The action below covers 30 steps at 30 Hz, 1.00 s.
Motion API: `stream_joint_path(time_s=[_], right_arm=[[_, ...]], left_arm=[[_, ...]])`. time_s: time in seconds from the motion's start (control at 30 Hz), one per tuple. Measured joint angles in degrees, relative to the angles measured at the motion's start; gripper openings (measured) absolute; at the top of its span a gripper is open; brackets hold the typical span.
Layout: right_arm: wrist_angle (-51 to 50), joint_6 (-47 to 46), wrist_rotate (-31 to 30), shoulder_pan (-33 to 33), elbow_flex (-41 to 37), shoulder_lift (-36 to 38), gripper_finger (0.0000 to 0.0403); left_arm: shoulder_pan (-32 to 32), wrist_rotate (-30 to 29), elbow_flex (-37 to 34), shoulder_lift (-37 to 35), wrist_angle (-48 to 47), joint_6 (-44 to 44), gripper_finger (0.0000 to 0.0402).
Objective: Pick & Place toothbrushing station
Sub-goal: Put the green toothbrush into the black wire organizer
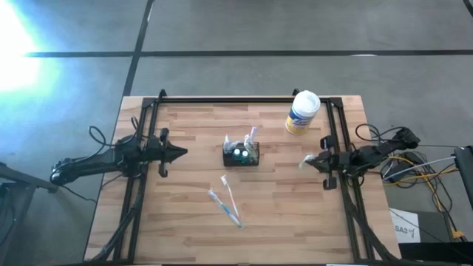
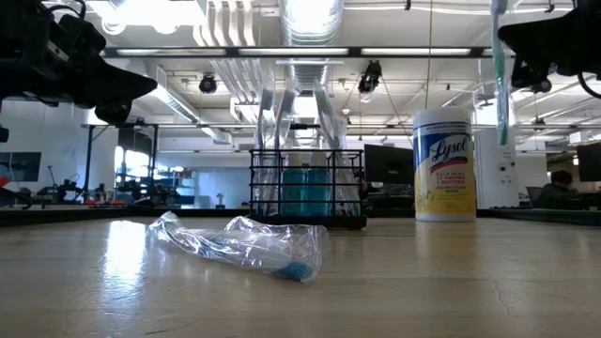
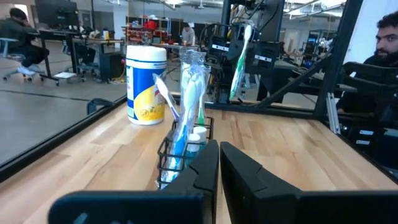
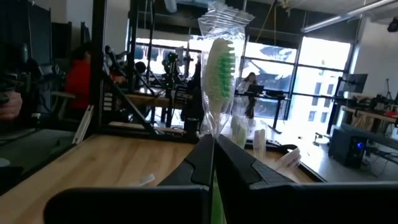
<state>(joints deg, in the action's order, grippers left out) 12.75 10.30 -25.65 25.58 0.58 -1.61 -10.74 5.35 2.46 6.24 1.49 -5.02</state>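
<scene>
The wooden tabletop (image 1: 192, 222) stands on a grey concrete floor (image 1: 244, 29) crossed by dark seam lines, with a bright glare of light at 1 corner of the high view. Overhead, the low view shows long ceiling light strips (image 2: 310, 52), silver ventilation ducts (image 2: 230, 38) and hanging lamps. Beyond the table is an open workshop: desks with monitors (image 3: 56, 12), office chairs, shelving and black metal frames. A seated person (image 3: 15, 31) works at a far desk, another person (image 3: 388, 37) sits near the table's edge, and tall windows (image 4: 292, 62) let in daylight behind a standing person (image 4: 249, 84).
</scene>
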Motion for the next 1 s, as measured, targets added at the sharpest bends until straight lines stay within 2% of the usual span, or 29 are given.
stream_joint_path(time_s=[0.23,0.4,1.0], right_arm=[[0.26,0.58,-0.28,-0.11,-0.04,-0.02,0.0008],[0.95,0.6,-4.4,-0.13,-0.04,-0.02,0.0008],[1.46,1.3,-4.5,-0.13,-0.04,-0.04,0.0008]], left_arm=[[-0.03,-0.16,0.0,0.0,0.03,-0.02,0.0021],[-0.03,-0.32,0.0,0.0,0.0,-0.07,0.0021],[-0.03,-0.53,-0.02,0.0,-0.17,-1.46,0.0021]])
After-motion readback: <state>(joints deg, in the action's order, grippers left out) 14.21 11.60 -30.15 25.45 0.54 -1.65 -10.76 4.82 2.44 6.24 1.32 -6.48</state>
